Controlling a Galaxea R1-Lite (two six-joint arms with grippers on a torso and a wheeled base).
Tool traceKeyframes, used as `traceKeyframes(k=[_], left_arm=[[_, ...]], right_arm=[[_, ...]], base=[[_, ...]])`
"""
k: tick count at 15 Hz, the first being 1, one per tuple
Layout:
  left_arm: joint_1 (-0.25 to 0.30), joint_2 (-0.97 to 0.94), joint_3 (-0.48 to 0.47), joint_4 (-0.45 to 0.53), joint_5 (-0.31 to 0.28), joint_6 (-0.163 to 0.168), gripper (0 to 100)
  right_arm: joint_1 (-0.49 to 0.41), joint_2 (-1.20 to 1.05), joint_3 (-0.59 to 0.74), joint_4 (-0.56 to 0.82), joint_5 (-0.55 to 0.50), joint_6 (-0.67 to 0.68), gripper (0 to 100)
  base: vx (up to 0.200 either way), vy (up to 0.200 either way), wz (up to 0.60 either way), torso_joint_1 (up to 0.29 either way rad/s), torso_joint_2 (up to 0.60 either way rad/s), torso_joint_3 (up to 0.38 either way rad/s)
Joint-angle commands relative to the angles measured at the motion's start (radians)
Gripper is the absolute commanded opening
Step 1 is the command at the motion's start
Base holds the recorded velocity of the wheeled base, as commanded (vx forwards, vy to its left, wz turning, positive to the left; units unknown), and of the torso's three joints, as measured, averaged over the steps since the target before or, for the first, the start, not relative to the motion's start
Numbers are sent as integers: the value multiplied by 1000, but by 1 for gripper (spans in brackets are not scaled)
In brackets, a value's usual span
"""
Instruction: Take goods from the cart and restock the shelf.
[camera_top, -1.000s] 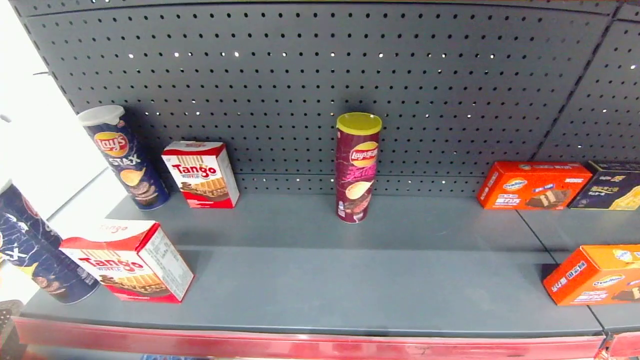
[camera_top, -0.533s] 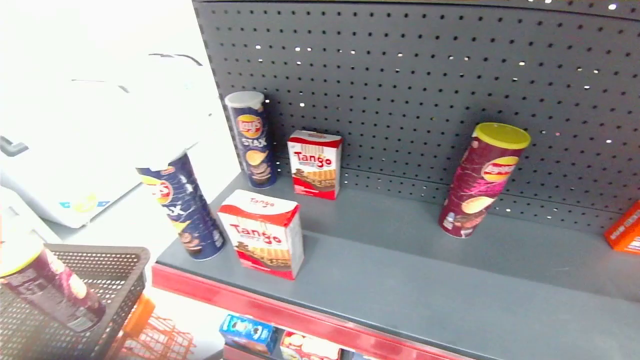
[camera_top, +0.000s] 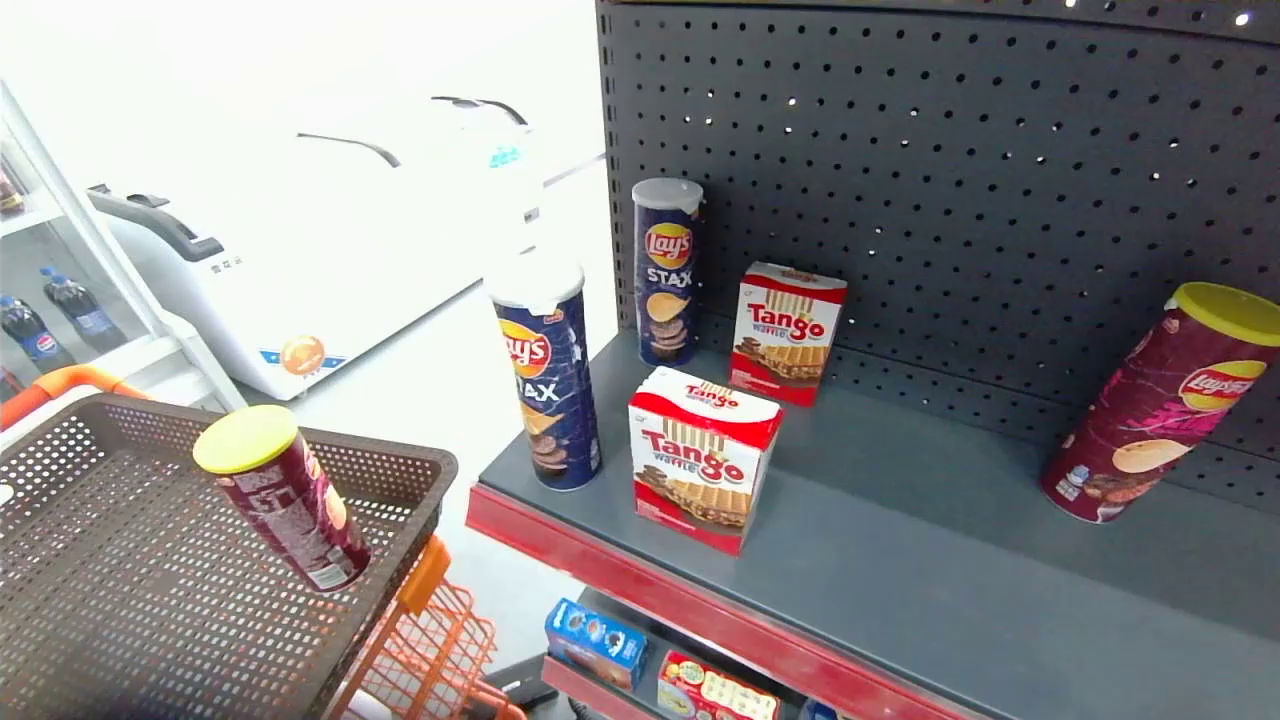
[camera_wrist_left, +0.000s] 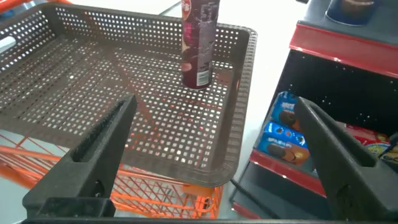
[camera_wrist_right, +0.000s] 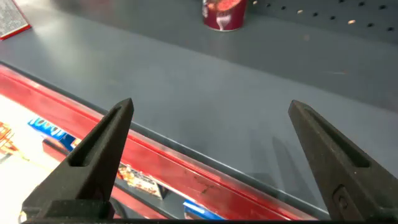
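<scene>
Our left gripper, jaws spread wide and holding nothing, faces the cart basket, where one maroon chip can stands near the shelf-side edge. Our right gripper, jaws equally parted, faces the shelf at its red front edge. On the shelf we count two blue cans, two wafer boxes and one shelved maroon can.

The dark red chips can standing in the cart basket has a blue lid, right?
Not quite: the dark red chips can standing in the cart basket has a yellow lid, not a blue one. The head view shows it.
</scene>
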Motion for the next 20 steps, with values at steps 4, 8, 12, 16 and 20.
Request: traceKeyframes(k=[4, 8, 12, 16, 20], left_arm=[[-8, 289, -245, 36, 1, 54, 100], [-11, 728, -394, -110, 26, 57, 100], [145, 1017, -397, -239, 16, 71, 100], [145, 1257, -337, -496, -8, 68, 100], [112, 1564, -244, -940, -17, 44, 100]], right_arm=[[0, 1, 0, 1, 0, 0, 100], [0, 1, -2, 1, 0, 0, 100], [0, 1, 0, 1, 0, 0, 100], [0, 1, 0, 1, 0, 0, 100], [0, 1, 0, 1, 0, 0, 100]], base=[[0, 0, 0, 0, 0, 0], [0, 0, 0, 0, 0, 0], [0, 0, 0, 0, 0, 0], [0, 0, 0, 0, 0, 0], [0, 0, 0, 0, 0, 0]])
